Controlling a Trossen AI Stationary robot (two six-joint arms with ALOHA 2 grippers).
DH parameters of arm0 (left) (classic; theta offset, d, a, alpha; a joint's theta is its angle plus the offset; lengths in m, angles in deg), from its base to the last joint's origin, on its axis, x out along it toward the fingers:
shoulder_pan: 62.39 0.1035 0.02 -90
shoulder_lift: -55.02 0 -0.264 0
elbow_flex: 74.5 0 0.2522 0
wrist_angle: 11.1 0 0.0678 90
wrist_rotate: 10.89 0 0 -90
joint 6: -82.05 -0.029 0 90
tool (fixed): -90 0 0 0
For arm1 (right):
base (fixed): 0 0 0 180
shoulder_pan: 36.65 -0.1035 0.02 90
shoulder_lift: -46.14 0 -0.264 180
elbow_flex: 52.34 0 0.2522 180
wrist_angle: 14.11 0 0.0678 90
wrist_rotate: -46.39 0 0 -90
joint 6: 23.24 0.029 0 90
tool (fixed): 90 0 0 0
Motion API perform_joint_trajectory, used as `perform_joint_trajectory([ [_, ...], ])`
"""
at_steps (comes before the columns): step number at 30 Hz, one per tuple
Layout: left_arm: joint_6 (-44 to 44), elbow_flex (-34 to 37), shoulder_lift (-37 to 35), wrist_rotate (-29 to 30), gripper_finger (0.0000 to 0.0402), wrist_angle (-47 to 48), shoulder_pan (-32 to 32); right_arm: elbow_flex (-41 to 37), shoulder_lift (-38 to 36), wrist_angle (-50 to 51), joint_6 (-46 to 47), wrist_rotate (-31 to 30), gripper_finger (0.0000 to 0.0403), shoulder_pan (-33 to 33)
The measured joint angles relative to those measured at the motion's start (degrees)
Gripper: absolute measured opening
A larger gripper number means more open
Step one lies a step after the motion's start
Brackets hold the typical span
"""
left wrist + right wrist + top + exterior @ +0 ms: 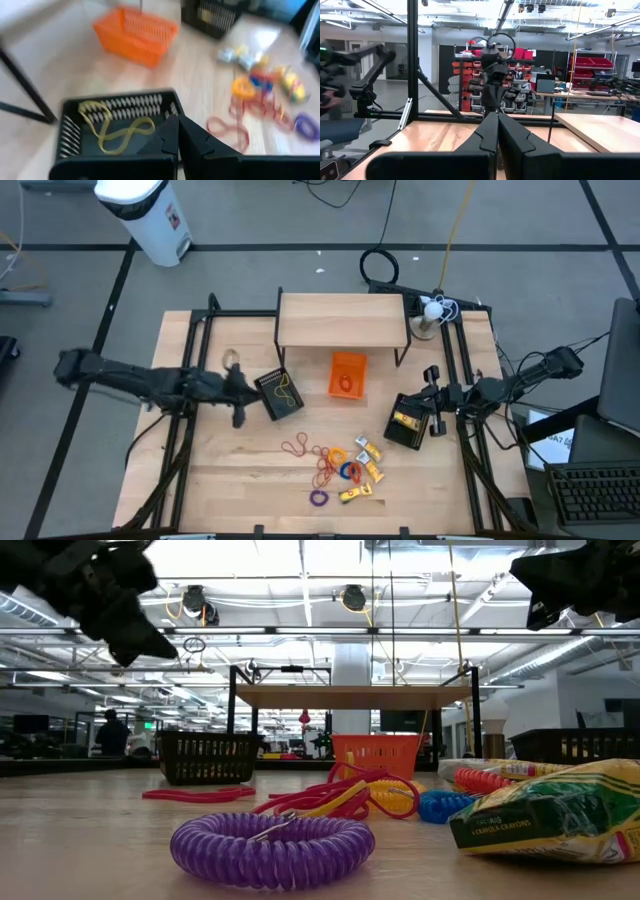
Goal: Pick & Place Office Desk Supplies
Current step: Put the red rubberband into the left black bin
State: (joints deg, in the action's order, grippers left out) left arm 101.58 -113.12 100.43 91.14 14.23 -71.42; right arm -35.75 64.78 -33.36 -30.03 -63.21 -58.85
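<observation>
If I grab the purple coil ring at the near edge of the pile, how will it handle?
The purple coil ring looks like springy plastic coil, so it would probably flex and stretch rather than stay rigid. It seems light for its size. Lying flat, it is unlikely to roll, but a push may slide it across the smooth table.

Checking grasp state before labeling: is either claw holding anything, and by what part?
Nothing is held. Left claw is shut and empty over the black basket; right claw is shut and empty too.

A grey concrete floor surrounds the pale wooden surface; a white plastic bin stands beyond its far left corner.
</observation>
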Motion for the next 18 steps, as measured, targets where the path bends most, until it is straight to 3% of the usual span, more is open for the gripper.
perform_joint_trajectory([
  [6, -1.6, -15.9, 26.9, -2.6, 0.0003, 3.9, -9.0, 0.0, 0.0, 0.6, 0.0, 0.0, 0.0004, 0.0],
  [10, -4.1, -27.4, 41.2, -3.3, 0.0019, 11.4, -12.6, 0.0, 0.1, 2.4, 1.2, 0.1, 0.0004, 0.0],
  [14, -2.8, -36.4, 50.1, -6.2, 0.0068, 19.2, -12.9, 0.0, 0.6, 2.6, 1.6, 0.1, 0.0004, 0.0],
  [18, -3.7, -41.8, 54.6, -10.8, 0.0132, 23.7, -12.8, 0.0, 1.1, 2.6, 1.6, 0.1, 0.0004, 0.0],
])
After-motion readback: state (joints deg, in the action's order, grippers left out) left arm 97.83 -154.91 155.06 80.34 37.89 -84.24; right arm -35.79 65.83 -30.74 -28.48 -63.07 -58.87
